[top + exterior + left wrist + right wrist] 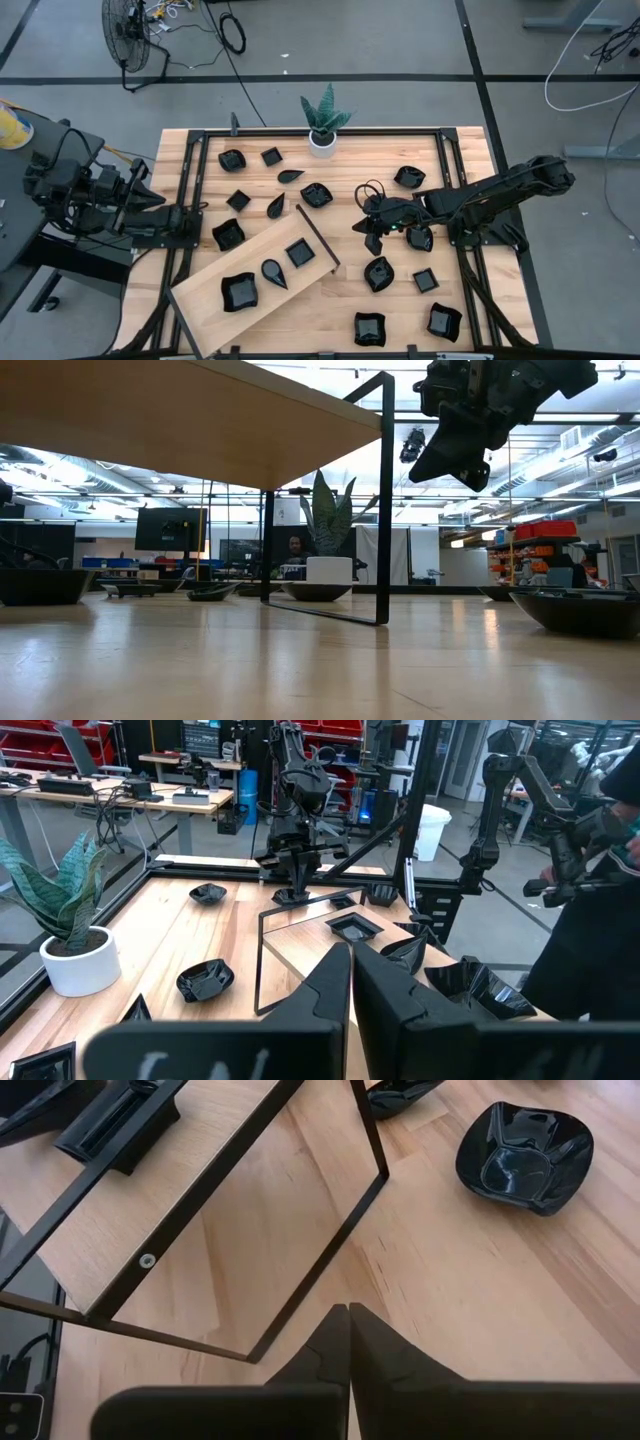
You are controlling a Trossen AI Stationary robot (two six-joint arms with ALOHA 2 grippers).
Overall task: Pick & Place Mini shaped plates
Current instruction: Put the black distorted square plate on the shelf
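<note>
The light wooden tabletop (460, 150) is ringed by a black metal frame (195, 140), and a pale board (255, 265) on thin black legs stands tilted across its near-left part. Glossy black mini shaped plates (317, 194) lie scattered over the wood, three of them on the board, others well apart around it. A white pot with a green plant (324, 122) stands at the far edge.

The right gripper (372, 236) hangs above the wood just beyond the board's corner, its fingers (345, 1342) pressed together and holding nothing; a wavy plate (525, 1158) lies ahead of them, clear of their tips. The left gripper (157, 199) waits at the left frame rail, fingers (350, 985) closed and empty.

Grey floor with cables and a fan (128, 30) surrounds the tabletop; the low view shows a workshop with monitors, shelves and a seated person (295, 548) far behind.
</note>
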